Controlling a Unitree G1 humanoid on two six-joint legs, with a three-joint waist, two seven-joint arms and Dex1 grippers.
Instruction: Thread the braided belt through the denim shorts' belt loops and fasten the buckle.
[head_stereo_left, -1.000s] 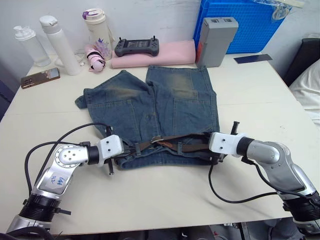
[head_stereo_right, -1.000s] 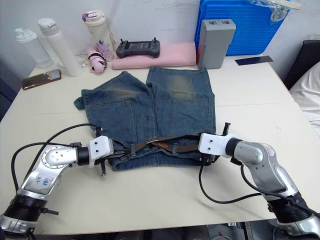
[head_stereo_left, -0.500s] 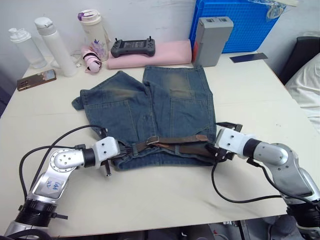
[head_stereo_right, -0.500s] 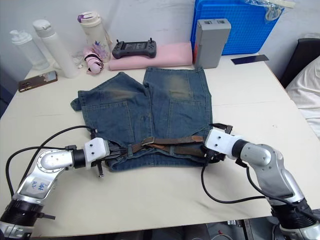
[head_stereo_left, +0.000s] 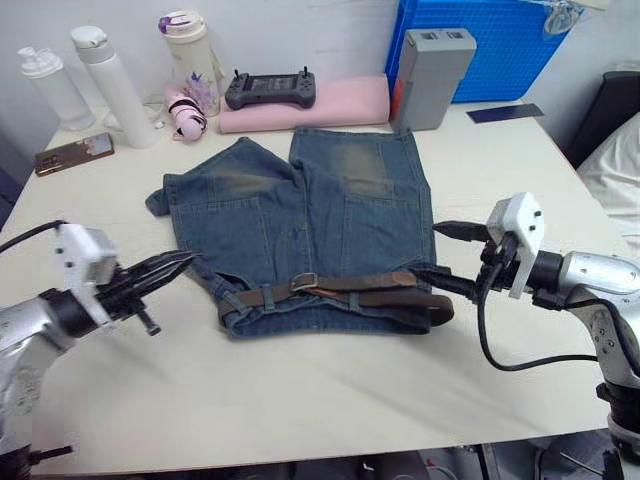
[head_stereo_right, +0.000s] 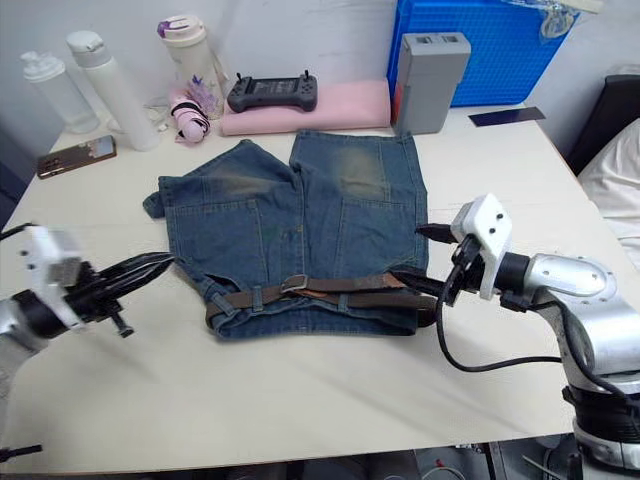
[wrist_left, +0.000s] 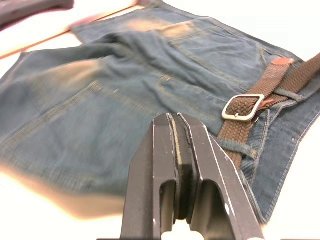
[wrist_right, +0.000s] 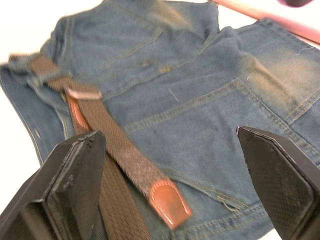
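Your left gripper (head_stereo_left: 175, 262) has its fingers pressed together and holds nothing; it hangs over bare table (head_stereo_left: 300, 400) at nine o'clock of the denim shorts (head_stereo_left: 310, 215), apart from the cloth, tips aimed toward the waistband. Your right gripper (head_stereo_left: 445, 255) stands spread wide and empty at three o'clock of the shorts, its lower finger just beside the folded end of the braided belt (head_stereo_left: 350, 292).

The belt lies along the waistband at the shorts' six o'clock edge, passing under the belt loops (wrist_left: 235, 146), one of which crosses the strap just by the buckle. The buckle (wrist_left: 243, 106) sits near the middle of the waistband with the strap running through its frame; whether the pin is seated cannot be confirmed. The leather tip (wrist_right: 167, 197) rests on the denim between the right gripper's fingers in the right wrist view.

Judgement: both grippers stand clear because the belt appears threaded and buckled, leaving the work flat for checking. Bottles and a handheld controller (head_stereo_left: 272, 89) lie at twelve o'clock, well apart.
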